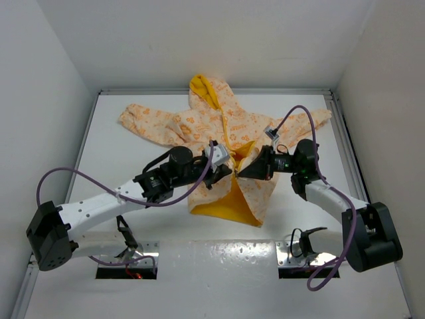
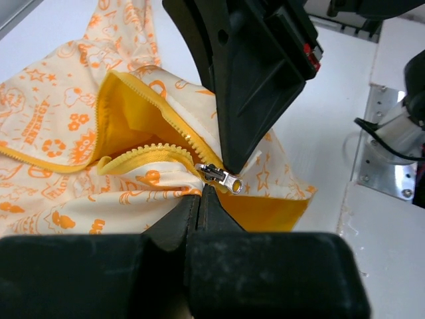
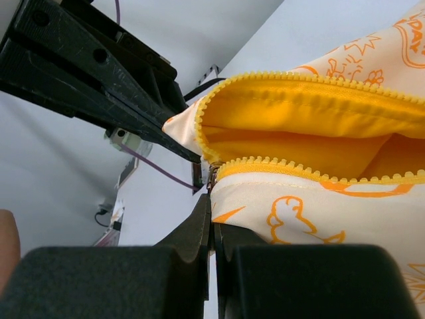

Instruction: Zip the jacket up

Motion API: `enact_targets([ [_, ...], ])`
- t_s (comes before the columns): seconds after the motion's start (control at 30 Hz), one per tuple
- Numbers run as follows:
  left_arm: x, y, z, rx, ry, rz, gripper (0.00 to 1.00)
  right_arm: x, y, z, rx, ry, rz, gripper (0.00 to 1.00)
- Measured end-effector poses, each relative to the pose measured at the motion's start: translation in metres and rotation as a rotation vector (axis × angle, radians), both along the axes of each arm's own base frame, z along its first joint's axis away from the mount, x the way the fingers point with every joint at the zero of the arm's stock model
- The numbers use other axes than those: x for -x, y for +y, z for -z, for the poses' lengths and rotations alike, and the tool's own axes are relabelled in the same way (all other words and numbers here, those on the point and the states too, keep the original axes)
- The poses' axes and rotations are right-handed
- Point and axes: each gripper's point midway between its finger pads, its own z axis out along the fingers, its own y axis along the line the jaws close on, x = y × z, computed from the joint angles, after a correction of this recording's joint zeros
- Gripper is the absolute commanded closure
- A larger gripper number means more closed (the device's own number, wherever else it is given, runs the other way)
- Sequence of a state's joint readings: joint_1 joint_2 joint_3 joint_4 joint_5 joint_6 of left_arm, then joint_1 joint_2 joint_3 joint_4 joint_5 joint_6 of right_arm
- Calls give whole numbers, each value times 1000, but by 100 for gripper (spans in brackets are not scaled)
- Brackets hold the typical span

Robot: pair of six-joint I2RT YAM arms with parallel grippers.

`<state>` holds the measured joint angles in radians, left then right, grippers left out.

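Note:
The jacket (image 1: 219,123) lies flat on the white table, hood at the far end, cream with orange prints. Its lower front stands open and shows yellow lining (image 1: 232,203). Both grippers meet at the open front's lower part. My left gripper (image 2: 201,196) is shut, pinching cream fabric just under the metal zipper slider (image 2: 218,176). My right gripper (image 3: 212,209) is shut on the fabric edge right at the slider (image 3: 212,176), opposite the left one. The yellow zipper teeth (image 3: 299,169) spread apart beyond the slider. In the top view the left gripper (image 1: 228,170) and the right gripper (image 1: 240,173) almost touch.
White walls enclose the table on three sides, with a metal rim (image 1: 339,126) along its edges. Purple cables (image 1: 86,176) loop off both arms. Metal mounting plates (image 2: 382,153) sit at the near edge. The jacket's sleeves (image 1: 143,119) spread left and right at the back.

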<state>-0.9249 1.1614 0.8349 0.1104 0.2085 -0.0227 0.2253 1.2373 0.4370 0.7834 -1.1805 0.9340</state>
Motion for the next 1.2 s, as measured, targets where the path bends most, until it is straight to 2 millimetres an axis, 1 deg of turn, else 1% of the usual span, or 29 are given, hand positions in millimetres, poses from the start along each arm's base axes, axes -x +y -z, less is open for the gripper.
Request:
enact_targets([
  [0.2, 3, 1, -4, 48, 51, 39, 100, 1, 0, 1, 0, -12, -1, 100],
  [0.4, 4, 2, -7, 79, 96, 50, 100, 0, -1, -2, -7, -46, 0, 100],
  [0.57, -1, 3, -6, 103, 146, 36, 100, -1, -1, -3, -9, -56, 5, 100],
  [0.73, -7, 6, -1, 112, 201, 15, 100, -1, -2, -4, -12, -64, 5, 100],
  [0.87, -11, 8, -1, 130, 236, 17, 100, 0, -2, -9, -19, -88, 5, 100],
  [1.03, -7, 6, -1, 145, 255, 52, 100, 1, -2, -12, -24, -109, 3, 100],
  [1.2, -3, 5, 1, 152, 253, 83, 100, 3, -2, -11, -23, -104, -6, 100],
])
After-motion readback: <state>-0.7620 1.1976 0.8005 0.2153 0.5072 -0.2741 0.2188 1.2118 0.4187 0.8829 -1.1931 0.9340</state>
